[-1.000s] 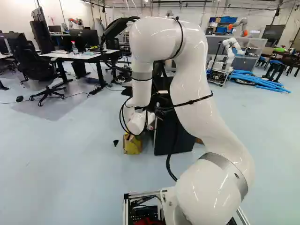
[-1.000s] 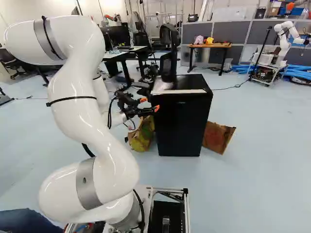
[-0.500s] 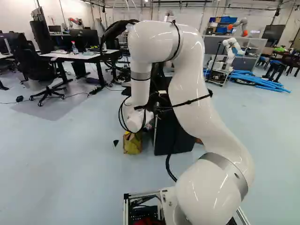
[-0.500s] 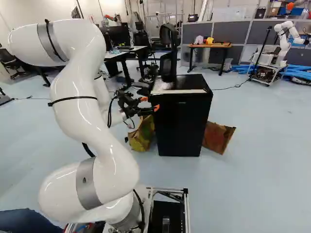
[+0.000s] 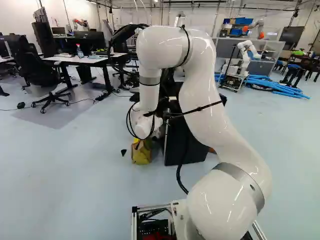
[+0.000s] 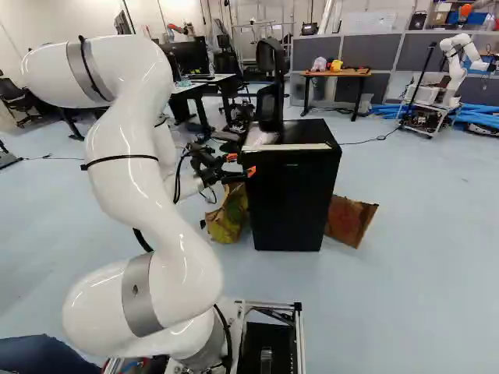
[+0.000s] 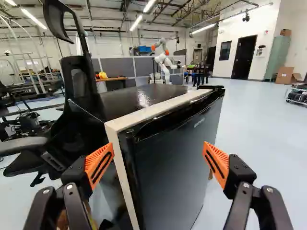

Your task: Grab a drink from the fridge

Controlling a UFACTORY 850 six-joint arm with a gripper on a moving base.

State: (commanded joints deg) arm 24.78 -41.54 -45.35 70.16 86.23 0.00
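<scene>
the gripper (image 6: pixel 241 164) is open, fingers wide apart, near the upper left edge of the closed black fridge (image 6: pixel 288 204); a bag (image 6: pixel 226 221) sits left of it.

The fridge (image 6: pixel 288 206) is black, its edge strip (image 7: pixel 158 107) cream; the arm (image 5: pixel 200 90) white with grey bands (image 6: pixel 137 296); the tubes (image 5: pixel 276 87) blue.

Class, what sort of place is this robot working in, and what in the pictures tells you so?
Probably a robotics lab or workshop. Another robot stands beside blue tubes, monitors stand near an office chair, and strip lights hang under an open ceiling.
</scene>
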